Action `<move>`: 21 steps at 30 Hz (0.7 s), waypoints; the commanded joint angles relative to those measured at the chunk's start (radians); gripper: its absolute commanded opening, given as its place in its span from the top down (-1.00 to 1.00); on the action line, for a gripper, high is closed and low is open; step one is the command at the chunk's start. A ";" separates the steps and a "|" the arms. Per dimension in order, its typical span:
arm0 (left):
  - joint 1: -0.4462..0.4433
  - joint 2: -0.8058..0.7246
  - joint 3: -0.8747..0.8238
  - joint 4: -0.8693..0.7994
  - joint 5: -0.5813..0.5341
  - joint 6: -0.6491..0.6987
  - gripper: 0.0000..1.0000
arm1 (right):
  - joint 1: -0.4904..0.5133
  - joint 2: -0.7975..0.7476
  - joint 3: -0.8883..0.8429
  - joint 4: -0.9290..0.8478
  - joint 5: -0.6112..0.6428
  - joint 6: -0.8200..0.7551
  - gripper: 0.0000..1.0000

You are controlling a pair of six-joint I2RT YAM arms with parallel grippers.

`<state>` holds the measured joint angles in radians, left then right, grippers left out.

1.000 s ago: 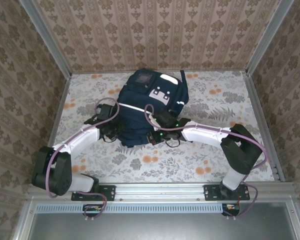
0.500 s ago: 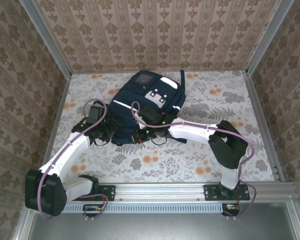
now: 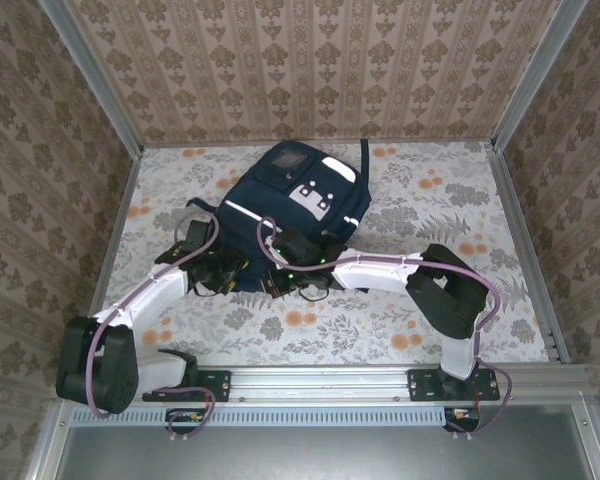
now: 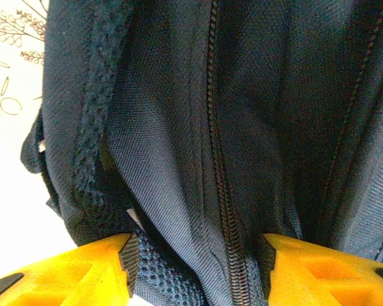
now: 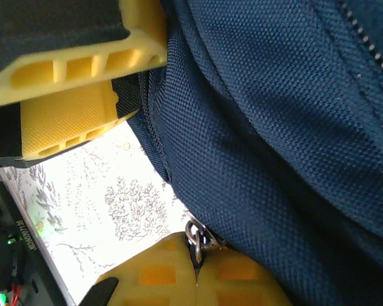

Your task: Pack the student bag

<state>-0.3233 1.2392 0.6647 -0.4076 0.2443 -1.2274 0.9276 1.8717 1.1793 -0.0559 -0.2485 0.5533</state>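
Note:
The student bag (image 3: 300, 200), a navy backpack with white patches, lies in the middle of the flowered table. My left gripper (image 3: 230, 272) is at its near left edge. In the left wrist view its yellow fingers (image 4: 83, 271) stand apart, open (image 4: 198, 268), with the bag's navy fabric (image 4: 159, 159) and a closed zipper line (image 4: 220, 178) lying between them. My right gripper (image 3: 280, 280) is just right of it, shut (image 5: 196, 268) on the metal zipper pull (image 5: 195, 237) at the edge of the bag (image 5: 274, 127).
The flowered table top (image 3: 430, 210) spreads around the bag, with metal frame posts and patterned walls on three sides. In the right wrist view a yellow finger of the left gripper (image 5: 83, 70) sits close by, above the table cloth (image 5: 115, 197).
My left gripper has opened, drawn off to the left, then come back to the bag's near edge. The right gripper has slid left along that edge, still shut on the zipper pull.

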 commanded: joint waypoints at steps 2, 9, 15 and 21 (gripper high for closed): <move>-0.012 0.018 -0.003 0.073 0.005 -0.030 -0.09 | 0.007 -0.038 -0.082 0.194 0.068 -0.030 1.00; -0.017 -0.048 -0.015 0.107 -0.032 -0.036 -0.08 | 0.016 -0.049 -0.235 0.512 0.128 -0.129 1.00; -0.039 -0.029 -0.056 0.207 -0.041 -0.058 -0.10 | 0.022 -0.014 -0.293 0.701 0.124 -0.170 1.00; -0.061 0.023 -0.067 0.261 -0.082 -0.063 0.22 | 0.049 -0.008 -0.310 0.686 0.195 -0.299 1.00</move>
<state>-0.3706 1.2346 0.6048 -0.2188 0.1898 -1.2778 0.9554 1.8652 0.8795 0.5373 -0.1143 0.3595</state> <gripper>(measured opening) 0.408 0.062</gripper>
